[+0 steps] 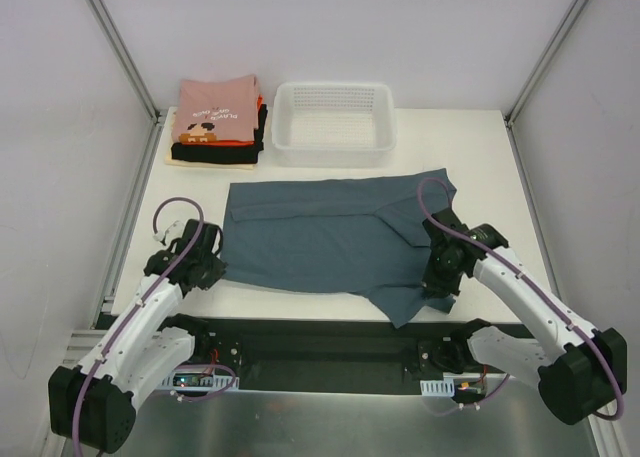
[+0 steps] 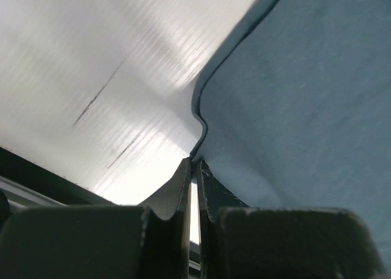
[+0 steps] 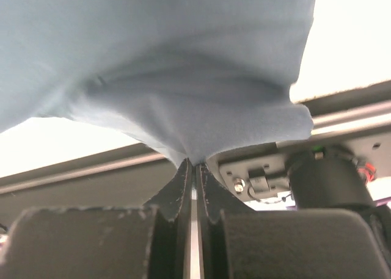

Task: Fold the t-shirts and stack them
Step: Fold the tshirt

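Top external: slate blue-grey t-shirt [image 1: 330, 237] lies spread flat mid-bench, one flap at near right reaching the bench [image 1: 480, 147] edge. Left hand [image 1: 212, 267] sits at the shirt's near-left corner, right hand [image 1: 436, 289] on the near-right part. Stack of folded t-shirts [image 1: 218, 122], pink printed one on top, is at far left. White mesh basket [image 1: 334, 157] is just right of the stack; nothing visible in it.

Left wrist: left hand [image 2: 194, 164] pinched narrow on the very edge of the blue-grey cloth, bare bench to its left. The bite looks thin.

Right wrist: right hand [image 3: 194, 164] also pinched narrow, holding a bunched fold of the shirt that drapes above the fingers.

Risks, as judgement: the left edge grip is shallow, so the cloth could slip out when pulled. The right hand holds a bunch rather than a clean corner, so the fold could come out skewed or wrinkled. Uneven lifting could drag the loose flap off the near edge.
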You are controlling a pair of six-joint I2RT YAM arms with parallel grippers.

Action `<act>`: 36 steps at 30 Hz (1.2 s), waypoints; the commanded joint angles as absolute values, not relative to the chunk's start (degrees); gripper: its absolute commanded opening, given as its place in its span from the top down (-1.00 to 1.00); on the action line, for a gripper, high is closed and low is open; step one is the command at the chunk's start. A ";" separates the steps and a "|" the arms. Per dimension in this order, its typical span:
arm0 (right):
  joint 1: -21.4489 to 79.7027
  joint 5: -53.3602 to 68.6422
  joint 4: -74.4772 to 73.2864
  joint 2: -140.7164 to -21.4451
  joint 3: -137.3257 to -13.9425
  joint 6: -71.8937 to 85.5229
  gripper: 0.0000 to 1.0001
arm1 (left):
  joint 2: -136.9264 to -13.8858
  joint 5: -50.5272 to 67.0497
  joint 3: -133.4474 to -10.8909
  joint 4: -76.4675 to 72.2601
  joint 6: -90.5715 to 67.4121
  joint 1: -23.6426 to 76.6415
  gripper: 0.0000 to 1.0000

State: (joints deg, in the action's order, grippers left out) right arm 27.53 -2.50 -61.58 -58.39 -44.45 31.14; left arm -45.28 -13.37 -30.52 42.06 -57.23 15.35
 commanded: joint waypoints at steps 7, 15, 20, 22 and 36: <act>19.26 -7.47 -54.32 -64.16 -57.12 22.68 0.99 | -57.02 -16.96 -39.54 33.50 -54.23 15.47 1.00; 16.35 -7.82 -49.49 -72.75 -64.41 19.51 0.97 | -65.12 -19.07 -45.52 32.08 -53.61 15.38 1.00; 14.86 -7.30 -49.22 -80.06 -71.71 17.84 0.95 | -69.16 -20.30 -48.60 31.55 -53.44 15.21 1.00; 14.24 -6.68 -49.04 -83.22 -73.38 17.49 0.95 | -70.57 -20.48 -49.22 31.38 -53.88 14.77 1.00; 12.48 -7.38 -50.45 -97.64 -86.31 14.59 0.91 | -78.48 -21.80 -54.05 29.71 -54.85 11.95 1.00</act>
State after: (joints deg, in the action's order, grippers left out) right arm 13.15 -5.85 -49.74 -96.05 -82.30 16.56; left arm -76.20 -20.23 -50.98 30.65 -54.85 13.04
